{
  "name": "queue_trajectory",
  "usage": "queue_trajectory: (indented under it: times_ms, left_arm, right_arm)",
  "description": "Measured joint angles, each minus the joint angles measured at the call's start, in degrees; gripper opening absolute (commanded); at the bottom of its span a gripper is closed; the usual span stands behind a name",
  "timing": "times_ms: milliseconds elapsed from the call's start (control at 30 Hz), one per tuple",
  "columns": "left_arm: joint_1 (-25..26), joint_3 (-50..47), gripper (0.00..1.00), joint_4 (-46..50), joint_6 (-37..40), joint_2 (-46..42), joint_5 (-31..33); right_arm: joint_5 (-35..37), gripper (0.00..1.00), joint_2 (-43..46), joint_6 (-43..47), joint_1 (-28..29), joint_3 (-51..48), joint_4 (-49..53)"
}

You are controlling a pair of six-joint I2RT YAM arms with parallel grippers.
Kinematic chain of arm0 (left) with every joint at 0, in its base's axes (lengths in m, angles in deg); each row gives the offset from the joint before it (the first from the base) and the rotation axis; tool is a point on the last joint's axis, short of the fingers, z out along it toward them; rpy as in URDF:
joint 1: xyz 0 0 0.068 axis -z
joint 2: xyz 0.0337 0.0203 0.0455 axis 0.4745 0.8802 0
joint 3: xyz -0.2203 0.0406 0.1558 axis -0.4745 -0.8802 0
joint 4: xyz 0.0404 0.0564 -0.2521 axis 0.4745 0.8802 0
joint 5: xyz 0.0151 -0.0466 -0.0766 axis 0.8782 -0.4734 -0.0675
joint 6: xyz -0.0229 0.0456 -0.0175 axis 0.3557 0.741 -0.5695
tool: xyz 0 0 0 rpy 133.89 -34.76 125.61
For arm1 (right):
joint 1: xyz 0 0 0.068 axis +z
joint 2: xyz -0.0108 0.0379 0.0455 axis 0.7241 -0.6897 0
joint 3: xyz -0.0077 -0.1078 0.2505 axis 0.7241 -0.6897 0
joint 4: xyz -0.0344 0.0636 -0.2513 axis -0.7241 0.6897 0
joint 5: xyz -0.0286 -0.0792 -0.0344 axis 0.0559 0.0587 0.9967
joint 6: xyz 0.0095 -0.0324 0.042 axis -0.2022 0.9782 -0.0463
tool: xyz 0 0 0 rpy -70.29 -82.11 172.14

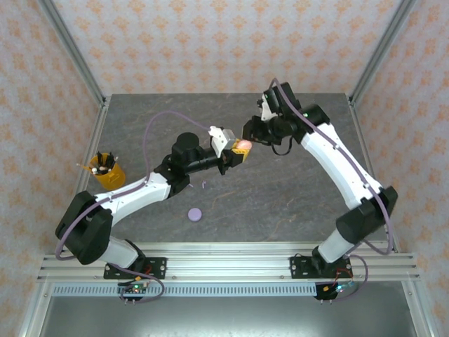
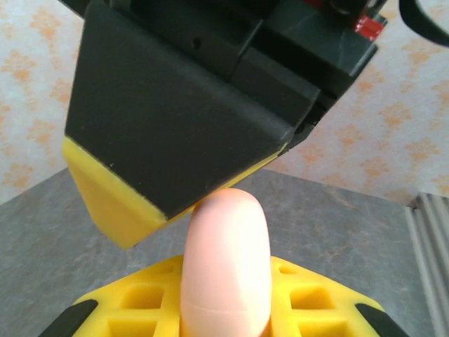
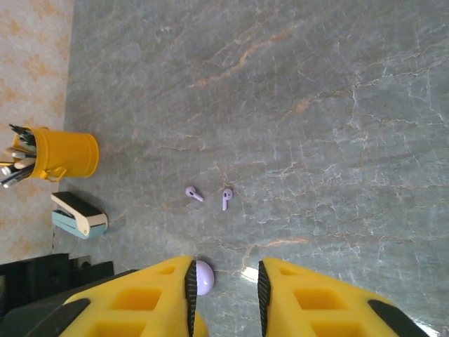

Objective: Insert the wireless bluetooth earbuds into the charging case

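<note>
Left gripper [image 1: 240, 148]: raised above the middle of the grey tabletop [image 3: 316, 105], jaws pinching a pale pink charging case [image 2: 226, 253] by its lower part, with the rounded top of the case standing clear above the yellow pads. Right gripper [image 3: 224, 284]: reaching in from the far right side in the top view, just beside the pink case; jaws spread, with a plain gap between them and bare tabletop visible through it in the right wrist view. Noted in the left wrist view: one black finger [image 2: 182, 105] of the right gripper, yellow pad on its underside, lying over the top of the pink case and seemingly touching it; contact not fully certain. Lid state of the pink case: cannot tell. Task items located: first lilac earbud [image 3: 193, 193] and second lilac earbud [image 3: 225, 199], lying loose on the tabletop, side by side, close but apart, outside any case and below the raised grippers. Lilac round case [image 1: 194, 214]: flat on the tabletop near both earbuds, on the side toward the arm bases, not touching either; partly hidden behind a right-gripper finger in the right wrist view. Yellow cup [image 1: 106, 172] holding pens: upright at the left side of the tabletop. Teal-and-white stapler [image 3: 78, 215]: near the cup, apart from it.
</note>
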Motion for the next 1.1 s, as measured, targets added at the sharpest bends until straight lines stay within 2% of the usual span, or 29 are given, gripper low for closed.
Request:
queue_trajectory:
  times_ms: [200, 333, 467, 633, 733, 900, 1100]
  left_arm:
    - [0.3, 0.2, 0.00, -1.5, -2.4, 0.9, 0.7]
    - [-1.7, 4.1, 0.00, 0.4, -4.3, 4.8, 3.4]
    - [-2.2, 14.0, 0.00, 7.3, -7.6, 13.4, 4.0]
    - [-2.0, 25.9, 0.00, 16.8, -13.1, 25.3, 4.5]
    - [-2.0, 35.6, 0.00, 24.0, -17.6, 33.9, 4.5]
    - [-2.0, 57.0, 0.00, 37.4, -24.7, 50.3, 2.5]
    - [-2.0, 75.1, 0.00, 48.4, -30.4, 64.5, -0.2]
  right_arm:
    - [5.4, 0.37, 10.1, -3.3, 0.2, -8.0, -2.6]
    - [8.8, 0.37, 15.9, -6.2, -3.3, -14.4, -2.5]
    - [12.4, 0.37, 18.0, -8.9, -7.8, -21.5, -4.1]
    - [14.8, 0.37, 17.7, -11.1, -8.6, -27.2, -6.3]
    - [15.2, 0.37, 17.5, -11.8, -8.9, -28.8, -8.0]
    - [15.4, 0.37, 16.0, -12.2, -9.2, -29.8, -10.2]
    - [15.5, 0.37, 14.0, -12.2, -9.2, -30.3, -11.3]
